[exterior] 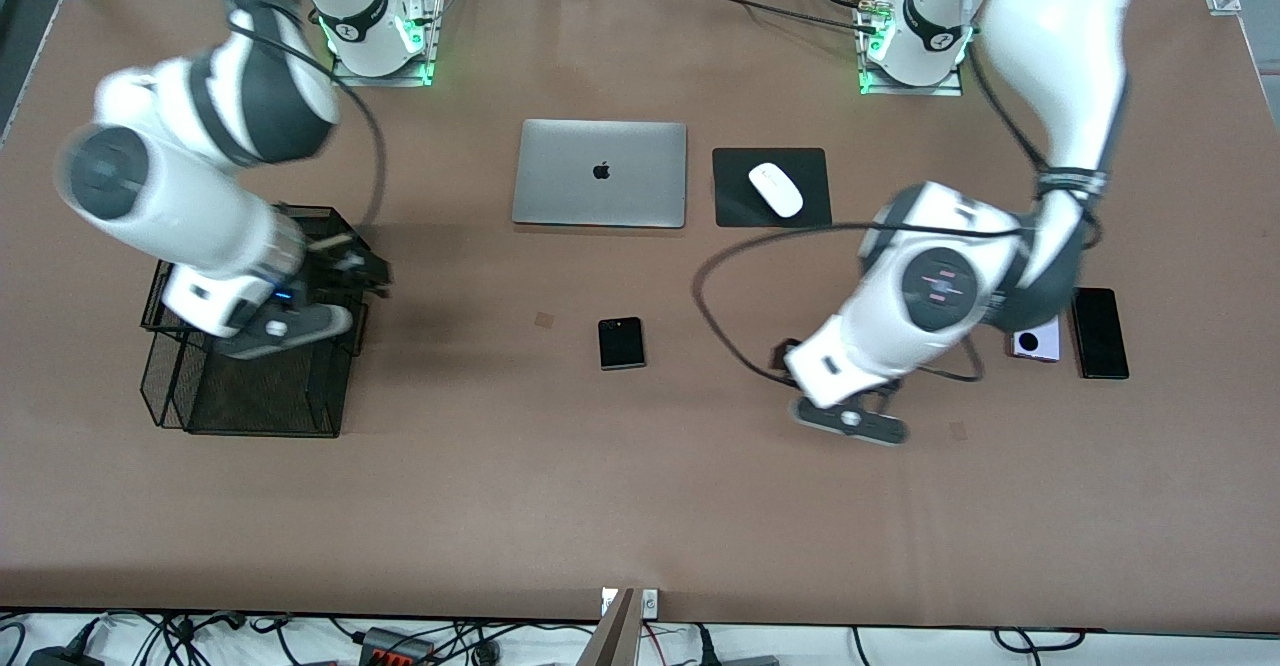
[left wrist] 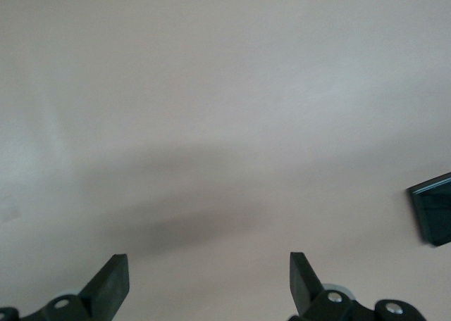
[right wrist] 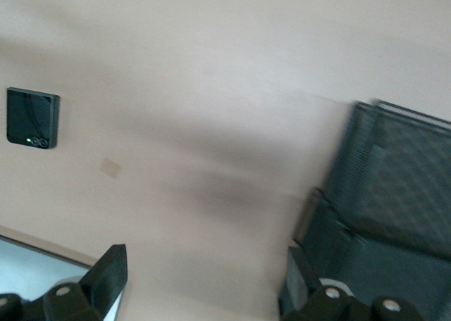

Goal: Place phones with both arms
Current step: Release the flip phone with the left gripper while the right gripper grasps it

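Three phones (exterior: pixel 621 343) tabled, jaws empty above

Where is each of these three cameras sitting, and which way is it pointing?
Front view: high across the table, facing both arms' bases; shows both arms, laptop, three phones.
Left wrist view: on the left arm, looking down at bare table; the open left gripper shows.
Right wrist view: on the right arm, over the black mesh basket; the open right gripper shows.
Shared: the squarish black phone appears in front and right wrist views.
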`<state>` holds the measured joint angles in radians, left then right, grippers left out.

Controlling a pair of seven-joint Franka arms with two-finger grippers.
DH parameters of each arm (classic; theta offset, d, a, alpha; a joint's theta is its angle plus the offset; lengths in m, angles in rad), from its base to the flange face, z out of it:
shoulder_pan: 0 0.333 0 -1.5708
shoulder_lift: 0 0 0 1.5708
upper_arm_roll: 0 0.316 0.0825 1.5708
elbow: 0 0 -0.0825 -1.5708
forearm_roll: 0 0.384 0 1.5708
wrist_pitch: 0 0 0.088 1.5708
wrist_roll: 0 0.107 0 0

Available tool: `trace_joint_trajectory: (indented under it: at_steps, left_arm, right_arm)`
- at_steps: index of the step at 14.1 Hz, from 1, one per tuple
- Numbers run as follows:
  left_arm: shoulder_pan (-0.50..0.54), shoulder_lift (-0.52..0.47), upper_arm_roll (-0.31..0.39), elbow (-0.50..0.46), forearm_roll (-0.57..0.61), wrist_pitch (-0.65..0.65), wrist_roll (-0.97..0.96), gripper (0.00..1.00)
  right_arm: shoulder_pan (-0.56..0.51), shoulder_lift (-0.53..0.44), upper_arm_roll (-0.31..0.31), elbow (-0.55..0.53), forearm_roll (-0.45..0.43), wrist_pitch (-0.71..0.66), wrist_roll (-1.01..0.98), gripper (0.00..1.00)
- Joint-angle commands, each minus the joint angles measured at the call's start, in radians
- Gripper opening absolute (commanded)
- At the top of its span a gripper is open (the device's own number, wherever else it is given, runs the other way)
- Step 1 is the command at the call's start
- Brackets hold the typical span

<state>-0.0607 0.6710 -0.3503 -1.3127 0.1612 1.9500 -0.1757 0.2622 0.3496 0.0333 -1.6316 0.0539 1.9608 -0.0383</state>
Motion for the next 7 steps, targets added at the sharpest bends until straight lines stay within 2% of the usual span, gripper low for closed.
trace_joint_trajectory:
  at_steps: [1, 5, 7]
  left_arm:
    - [0.158, -0.093, -0.061, -0.169, -0.002, 0.023, 0.163, 1.0]
    - [0.318, -0.174, -0.061, -0.324, 0.015, 0.058, 0.211, 1.0]
    - [0.419, -0.191, -0.064, -0.434, 0.011, 0.207, 0.347, 1.0]
  right_arm:
    - [0.093, 0.118, -0.009, 0.084, 0.014, 0.058, 0.001, 1.0]
    - [0.196, 0.247, -0.009, 0.148, 0.011, 0.159, 0.001, 1.0]
    - [0.245, 0.297, -0.012, 0.151, 0.007, 0.246, 0.02, 1.0]
